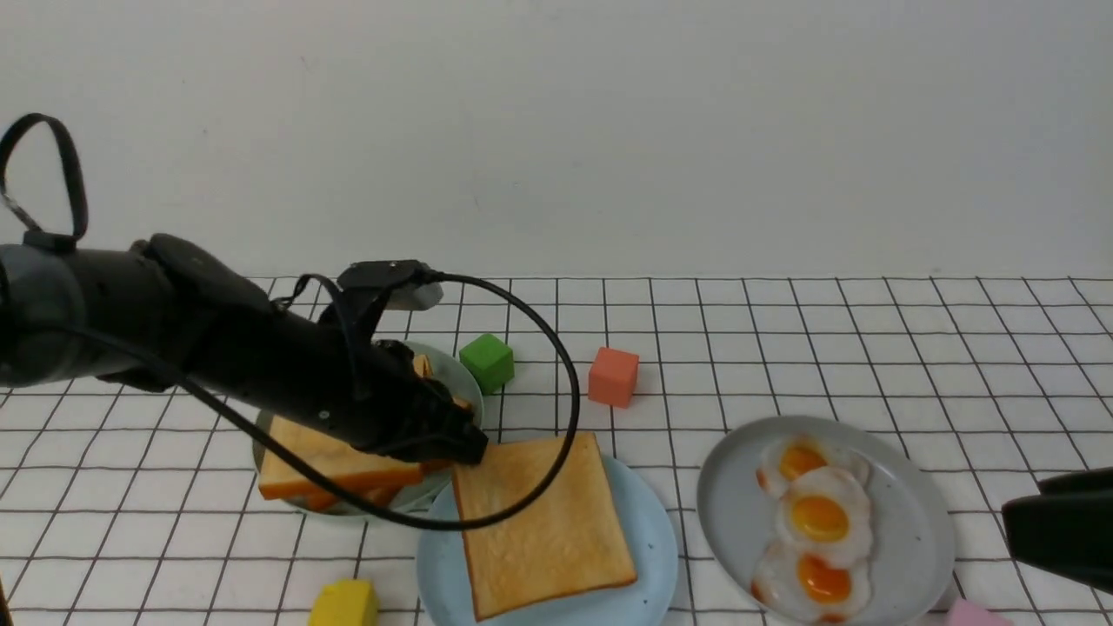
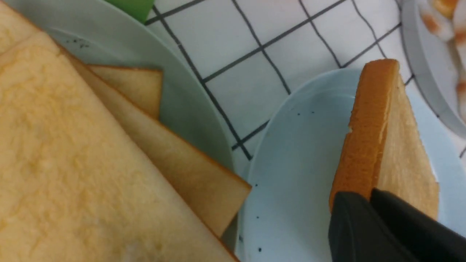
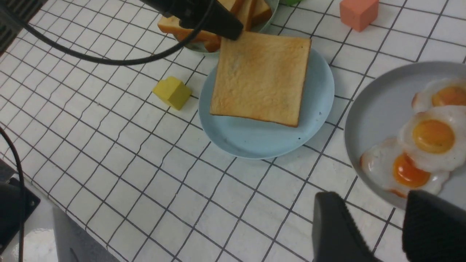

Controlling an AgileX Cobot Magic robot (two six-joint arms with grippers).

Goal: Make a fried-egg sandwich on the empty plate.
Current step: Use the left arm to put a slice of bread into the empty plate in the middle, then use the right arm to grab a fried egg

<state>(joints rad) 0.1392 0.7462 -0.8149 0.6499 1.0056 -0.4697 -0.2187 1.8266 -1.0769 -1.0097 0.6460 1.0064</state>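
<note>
A square golden-brown toast slice (image 1: 543,526) lies over the round light blue plate (image 1: 652,556). My left gripper (image 1: 469,452) is shut on the toast's far left corner. The left wrist view shows the black fingers (image 2: 349,218) clamped on the toast's edge (image 2: 364,138) above the speckled blue plate (image 2: 298,163). Three fried eggs (image 1: 817,517) lie on the grey plate (image 1: 904,513) at the right. My right gripper (image 3: 373,198) is open and empty, held high above the table. It shows at the right edge of the front view (image 1: 1056,526).
A pale green plate (image 1: 456,369) behind my left arm holds more toast slices (image 1: 322,465). A green cube (image 1: 487,361) and a salmon cube (image 1: 613,376) stand behind the plates. A yellow block (image 1: 346,604) and a pink block (image 1: 974,616) sit at the front edge.
</note>
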